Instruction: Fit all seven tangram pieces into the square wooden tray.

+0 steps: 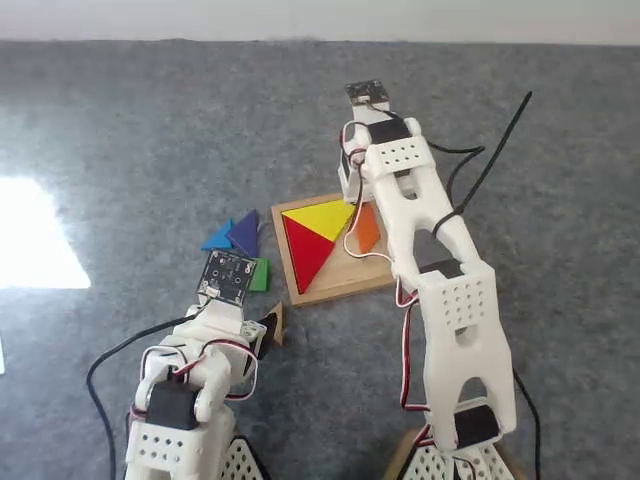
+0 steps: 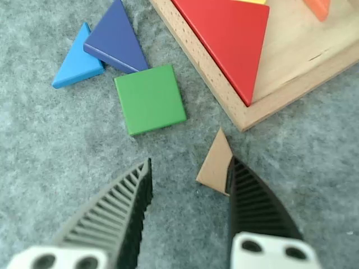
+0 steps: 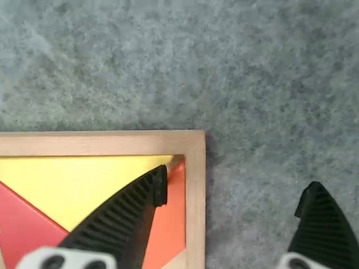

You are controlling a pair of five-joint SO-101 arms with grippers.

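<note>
1. wooden tray (image 1: 345,280) sits mid-table on the grey table (image 1: 120,130), between the two arms.
2. three pieces lie in the tray: yellow triangle (image 1: 320,218), red triangle (image 1: 303,252) touching it along one edge, and an orange piece (image 1: 368,230) partly hidden by the right arm.
3. four pieces lie loose on the table, on the left arm's side of the tray: light blue triangle (image 2: 76,60) touching the dark blue triangle (image 2: 115,38), the green square (image 2: 150,99) just beside them, and the tan triangle (image 2: 216,163) near the tray's corner.
4. left pincer (image 2: 188,188) is low over the table and open fairly wide. the tan triangle lies flat on the table, partly under the tip of one finger (image 2: 252,204) and not clamped. the other finger is well apart from it.
5. right pincer (image 3: 238,185) is spread wide and holds nothing. one finger (image 3: 132,210) is over the tray corner where yellow and orange meet, the other out past the rim over bare table.
</note>
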